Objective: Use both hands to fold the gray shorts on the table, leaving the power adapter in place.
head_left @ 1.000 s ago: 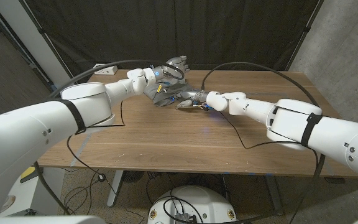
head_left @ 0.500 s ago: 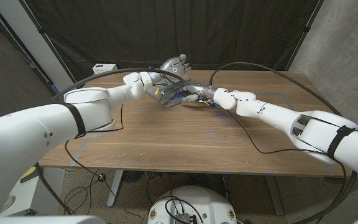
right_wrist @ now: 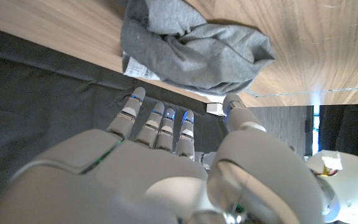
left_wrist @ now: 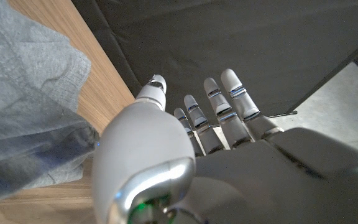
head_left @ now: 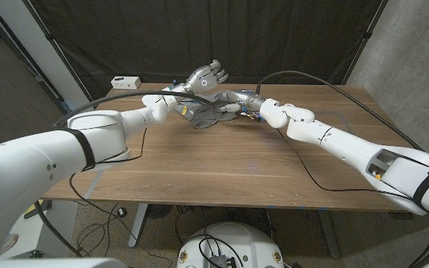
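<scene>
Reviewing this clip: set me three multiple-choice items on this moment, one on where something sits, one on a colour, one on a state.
1. Where is the power adapter?
A. far left corner of the table
B. on the shorts
C. near right corner

2. What colour are the shorts?
A. red
B. gray
C. white

3. How do the shorts lie?
A. bunched in a heap
B. spread flat
C. hanging off the edge

Answers:
1. A, the white block sits at the table's far left corner.
2. B, the right wrist view shows gray cloth.
3. A, the cloth is crumpled near the far edge.

Black curtain (head_left: 199,37) behind wooden table (head_left: 222,164)
</scene>
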